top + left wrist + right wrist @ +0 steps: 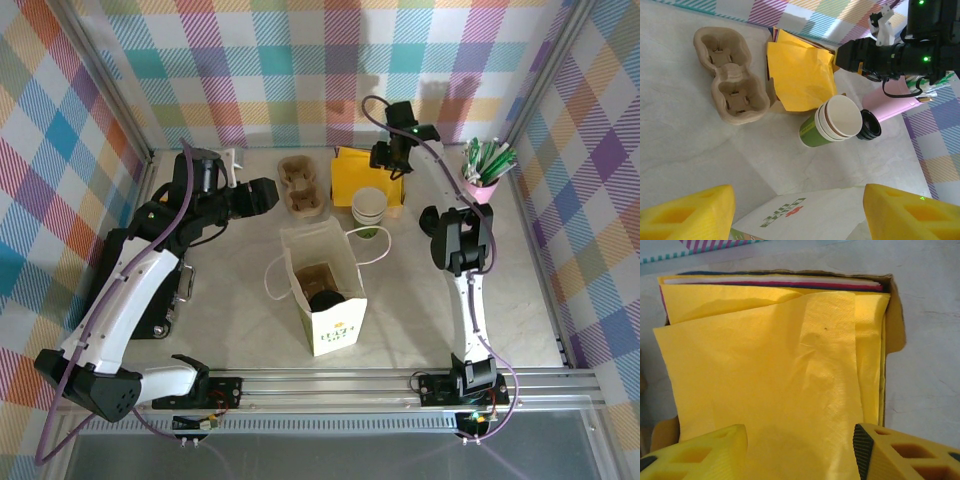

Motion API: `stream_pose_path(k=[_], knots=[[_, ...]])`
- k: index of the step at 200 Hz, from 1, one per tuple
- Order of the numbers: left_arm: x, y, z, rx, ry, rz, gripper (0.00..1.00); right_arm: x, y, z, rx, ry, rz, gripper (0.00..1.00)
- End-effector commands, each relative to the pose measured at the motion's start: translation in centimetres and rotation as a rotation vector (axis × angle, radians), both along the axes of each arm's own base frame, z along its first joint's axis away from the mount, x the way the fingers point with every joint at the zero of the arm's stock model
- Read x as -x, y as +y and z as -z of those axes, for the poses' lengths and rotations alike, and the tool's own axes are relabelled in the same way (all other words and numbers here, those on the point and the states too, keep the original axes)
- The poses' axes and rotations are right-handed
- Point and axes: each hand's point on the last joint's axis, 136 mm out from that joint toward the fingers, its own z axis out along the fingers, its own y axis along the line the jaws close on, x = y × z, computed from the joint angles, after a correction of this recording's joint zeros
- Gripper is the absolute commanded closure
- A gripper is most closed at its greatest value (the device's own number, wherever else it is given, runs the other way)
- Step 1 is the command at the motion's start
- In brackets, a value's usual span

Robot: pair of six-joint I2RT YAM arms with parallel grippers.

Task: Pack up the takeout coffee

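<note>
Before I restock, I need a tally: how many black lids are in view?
At least 3. One lid is inside the bag; a stack of lids lies on the table beside the cup stack. Others may be hidden in the bag.

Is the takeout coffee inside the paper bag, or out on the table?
Inside: the top view shows the takeout coffee, its round black lid up, standing within the open paper bag.
</note>
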Motion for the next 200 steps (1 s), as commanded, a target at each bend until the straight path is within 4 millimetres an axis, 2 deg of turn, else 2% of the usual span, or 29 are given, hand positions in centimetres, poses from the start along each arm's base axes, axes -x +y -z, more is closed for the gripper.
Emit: stream_pose_path(k=[1,107,153,183,200], knots=[[0.0,0.0,0.2,-0.001,0.019,0.006,0.32,-0.8,0.7,0.4,-0.030,-0.010,-0.053,0.41],[-0.2,-0.1,0.2,0.004,0.025,0.007,0.32,-0.9,1.2,6.9,-0.004,0.084,-0.118,0.38],[0.1,0.0,0.2,0.001,0.027,0.006,0.32,-0.9,1.1,9.1,0.013,0.114,-0.120,0.42],[0.1,0.0,0.0,-0.001,0.026,0.008,0.32,-0.8,1.1,9.1,0.015,0.117,-0.124,0.53],[0.1,0.0,0.0,-0.001,0.025,0.008,0.32,-0.9,1.1,8.3,0.015,0.103,-0.128,0.63]])
